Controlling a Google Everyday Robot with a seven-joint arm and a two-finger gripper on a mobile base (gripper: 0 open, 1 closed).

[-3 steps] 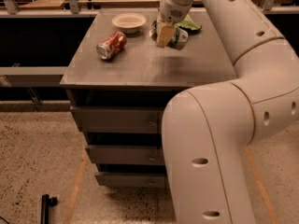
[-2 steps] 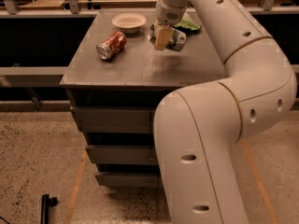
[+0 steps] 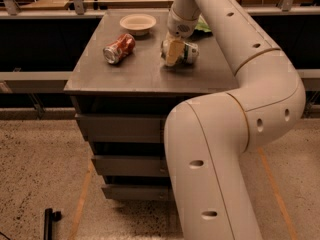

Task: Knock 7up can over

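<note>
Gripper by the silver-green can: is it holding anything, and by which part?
Cannot be told. The gripper covers the left part of the 7up can, which lies on its side.

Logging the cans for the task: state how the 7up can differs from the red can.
The 7up can is silver-white with green marks; the red can is red and silver. The pincer is at the 7up can, partly hiding it; the red can lies apart, uncovered. Both lie on their sides.

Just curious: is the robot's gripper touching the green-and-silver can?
Cannot tell. The camera view shows the gripper in front of the 7up can, overlapping it; any gap is hidden.
</note>
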